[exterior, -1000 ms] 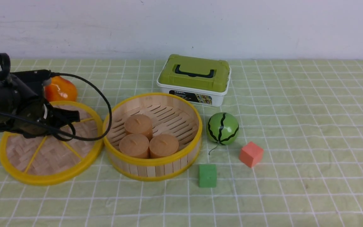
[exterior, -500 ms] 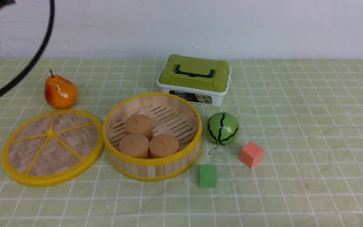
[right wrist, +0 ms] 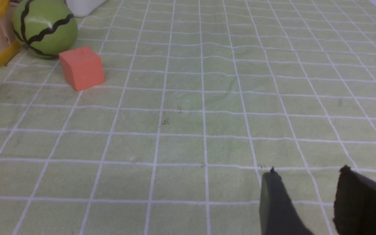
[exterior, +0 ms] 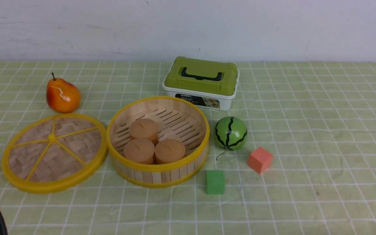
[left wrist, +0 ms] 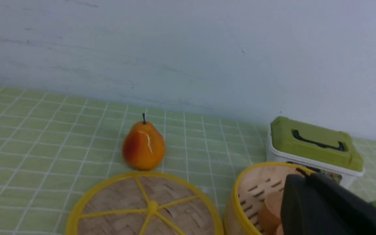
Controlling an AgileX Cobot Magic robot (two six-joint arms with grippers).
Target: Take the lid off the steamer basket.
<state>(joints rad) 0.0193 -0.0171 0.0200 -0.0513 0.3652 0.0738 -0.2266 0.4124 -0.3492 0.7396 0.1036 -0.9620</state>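
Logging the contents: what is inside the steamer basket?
Three round tan cakes sit clustered on the slatted floor of the steamer basket. The floor beneath them and the inner face of the near wall are covered from view.

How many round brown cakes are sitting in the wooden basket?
3 brown cakes in the steamer basket: the back cake, the front-left cake, the front-right cake. None looks hidden.

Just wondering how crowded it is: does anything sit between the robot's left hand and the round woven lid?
Nothing visible does. The lid lies flat on the cloth, beside the basket and already off it. The pear stands beyond it, not on the left hand's side.
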